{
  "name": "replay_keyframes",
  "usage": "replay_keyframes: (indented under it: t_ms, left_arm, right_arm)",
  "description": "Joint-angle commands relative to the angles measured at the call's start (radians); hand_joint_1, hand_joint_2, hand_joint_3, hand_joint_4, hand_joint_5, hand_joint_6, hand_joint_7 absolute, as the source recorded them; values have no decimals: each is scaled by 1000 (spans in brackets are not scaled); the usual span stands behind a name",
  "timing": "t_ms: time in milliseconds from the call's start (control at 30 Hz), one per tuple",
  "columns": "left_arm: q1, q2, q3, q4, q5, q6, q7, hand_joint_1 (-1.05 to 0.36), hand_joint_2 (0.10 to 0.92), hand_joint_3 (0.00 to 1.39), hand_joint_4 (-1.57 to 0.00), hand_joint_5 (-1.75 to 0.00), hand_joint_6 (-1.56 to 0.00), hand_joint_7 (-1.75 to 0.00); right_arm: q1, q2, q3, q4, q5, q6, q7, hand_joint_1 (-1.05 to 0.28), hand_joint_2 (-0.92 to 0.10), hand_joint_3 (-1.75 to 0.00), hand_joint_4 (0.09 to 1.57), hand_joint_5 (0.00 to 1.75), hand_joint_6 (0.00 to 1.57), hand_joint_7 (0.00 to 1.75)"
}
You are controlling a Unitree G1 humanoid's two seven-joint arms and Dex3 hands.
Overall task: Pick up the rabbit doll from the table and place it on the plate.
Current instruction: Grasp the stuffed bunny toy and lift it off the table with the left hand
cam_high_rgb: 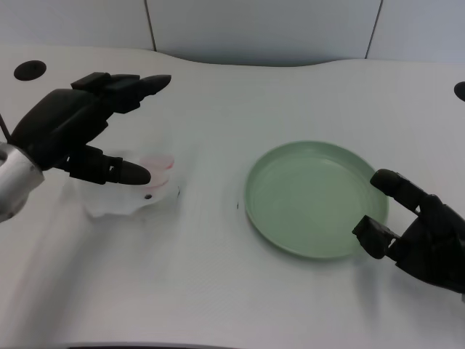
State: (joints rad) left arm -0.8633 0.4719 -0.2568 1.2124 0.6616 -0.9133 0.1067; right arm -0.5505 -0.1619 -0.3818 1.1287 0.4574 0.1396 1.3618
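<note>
A white rabbit doll [138, 190] with pink ears lies on the white table, left of centre, hard to make out against the surface. My left hand [76, 129] hovers over its left part with fingers spread apart, the thumb low just above the doll and the other fingers raised; it holds nothing. The pale green plate [317, 198] sits right of centre with nothing in it.
My right hand [420, 231] hovers at the plate's right rim. Two dark round holes [30, 70] mark the table's far left and far right edges. Grey wall panels stand behind the table.
</note>
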Motion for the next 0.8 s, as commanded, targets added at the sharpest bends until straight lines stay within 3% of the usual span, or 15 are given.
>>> replay_keyframes:
  t_ms: [33, 200, 400, 600, 667, 800]
  left_arm:
    - [-28, -8, -77, 72, 66, 114, 80, -1045, 921, 154, -10, -100, -107, -9]
    - [-32, -66, -129, 144, 77, 295, 77, -1048, 921, 196, -64, -104, -126, -14]
    - [-35, -110, -140, 169, 60, 450, 11, -1048, 921, 198, -61, -90, -109, -2]
    - [-25, -135, -139, 175, 52, 516, -9, -1041, 920, 123, -114, -95, -147, -15]
    - [-18, -143, -135, 175, 46, 508, 12, -989, 912, 62, -204, -117, -202, -27]
    - [-15, -164, -158, 176, 63, 538, 81, -736, 848, 6, -432, -189, -348, -60]
  right_arm:
    - [6, -14, -5, -7, 9, -8, 7, -720, -921, -392, 524, 1746, 544, 1223]
    - [11, -12, -5, -6, 9, -14, 18, -717, -921, -394, 515, 1746, 537, 1220]
    - [9, -9, -5, -6, 9, -17, 15, -723, -921, -392, 512, 1746, 532, 1217]
    - [11, -10, -4, -9, 9, -22, 18, -729, -921, -377, 516, 1746, 532, 1231]
    - [10, -13, -2, -8, 8, -14, 21, -728, -921, -375, 514, 1746, 524, 1225]
    - [9, -12, -2, -8, 8, -16, 22, -728, -921, -368, 513, 1746, 523, 1221]
